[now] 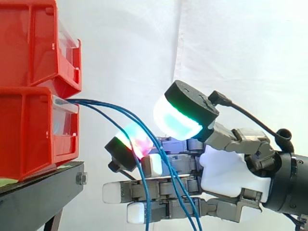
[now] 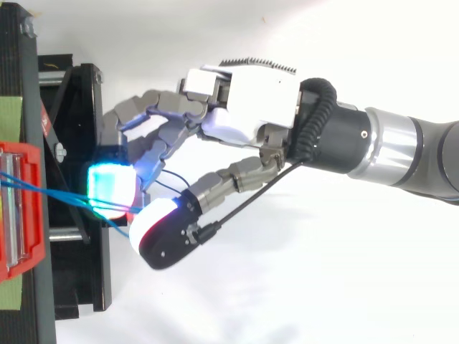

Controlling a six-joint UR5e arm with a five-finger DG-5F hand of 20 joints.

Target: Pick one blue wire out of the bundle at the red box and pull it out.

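Several thin blue wires (image 1: 110,108) leave the front of the lower red bin (image 1: 29,134) and droop to the right and downward. My hand (image 1: 231,175) reaches in from the right, just off the bin's front. A finger with a red-green glowing pad (image 1: 134,140) and the thumb with its cyan-green pad (image 1: 178,120) close together around the wires. In the top view the blue wires (image 2: 64,195) run from the red bin (image 2: 21,215) into the gap between the cyan pad (image 2: 111,188) and the thumb. The other fingers stretch out straight below.
A second red bin (image 1: 29,43) sits stacked on the lower one. Both rest on a black stand (image 1: 43,187) at the left. A white curtain hangs behind. Open room lies to the right of and beneath the bins.
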